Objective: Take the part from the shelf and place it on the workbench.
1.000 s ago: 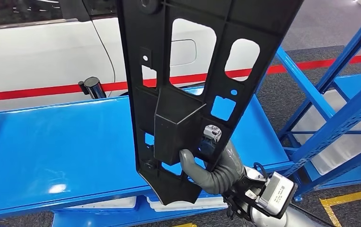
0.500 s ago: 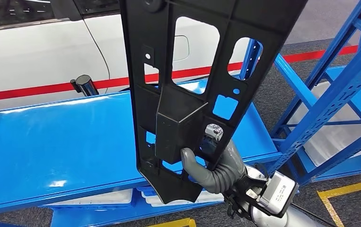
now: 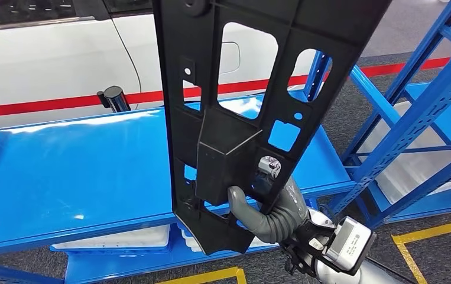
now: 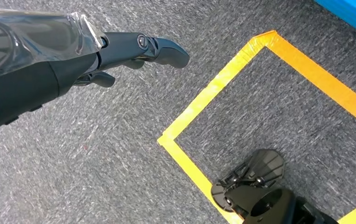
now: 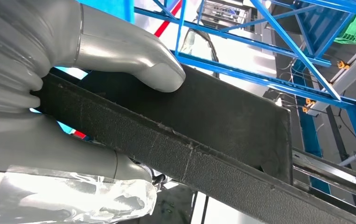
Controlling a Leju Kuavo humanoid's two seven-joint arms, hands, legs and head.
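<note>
A long black plastic part point(image 3: 234, 112) with several cut-out windows stands nearly upright in the head view, reaching past the top edge. My right hand point(image 3: 270, 210) grips its lower end, thumb pressed on the raised box section. In the right wrist view the grey thumb and fingers point(image 5: 120, 51) clamp the part's textured black edge point(image 5: 199, 140). Behind the part lies the blue workbench point(image 3: 75, 177), its flat top bare on the left. My left hand point(image 4: 134, 49) hangs over grey carpet, holding nothing, fingers extended.
A blue shelf frame point(image 3: 418, 118) with slanted braces stands to the right of the workbench. A white car body point(image 3: 51, 59) with a red stripe is behind the bench. A black post point(image 3: 113, 97) rises at the bench's far edge. Yellow floor tape point(image 4: 213, 93) marks the carpet.
The whole view has shifted slightly as the camera moved; the workbench sits a little higher in the picture. The part stays held upright in my right hand.
</note>
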